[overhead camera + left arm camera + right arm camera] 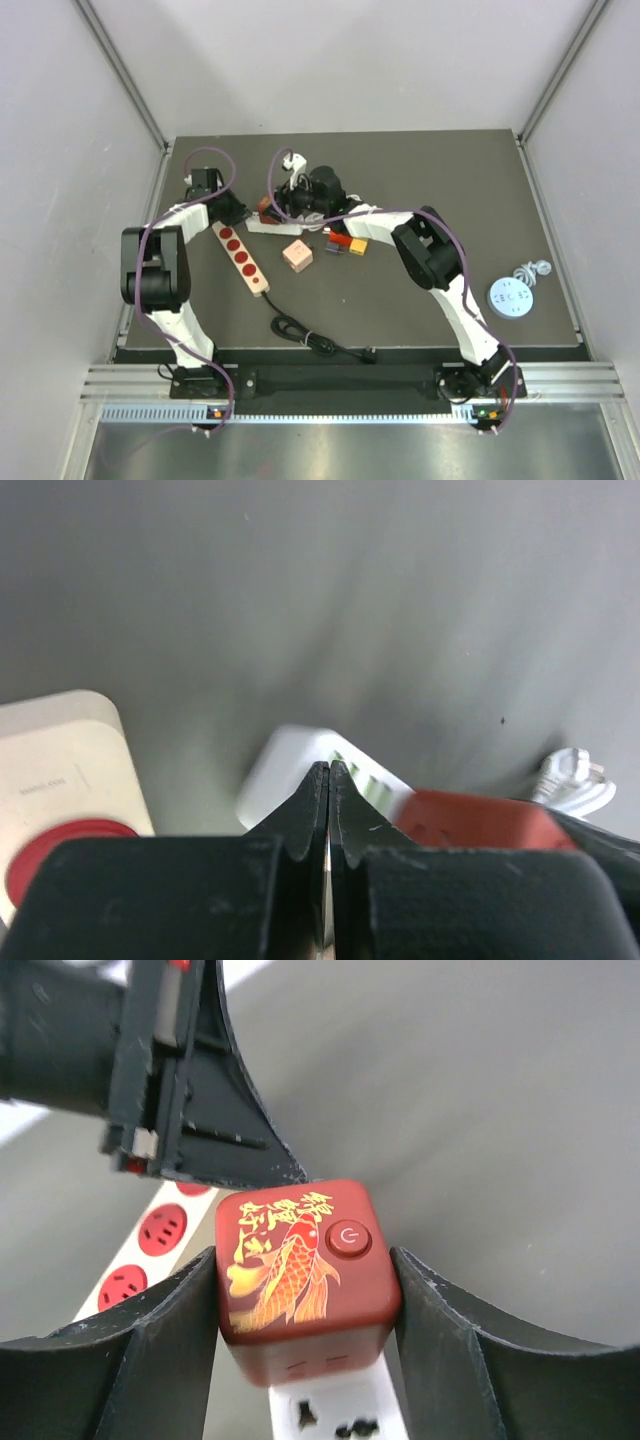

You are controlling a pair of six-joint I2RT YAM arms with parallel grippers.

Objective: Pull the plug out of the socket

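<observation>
Where the red cube plug sits seated on the white socket strip, it is clasped on both sides by the right gripper. The left gripper is shown fully closed, its tips at the strip's near end. A beige strip lies near the left edge of the dark counter, which is enclosed by pale walls on three sides.

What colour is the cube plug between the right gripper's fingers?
Dark red cube plug with a gold fish design; clearest in the right wrist view.
</observation>
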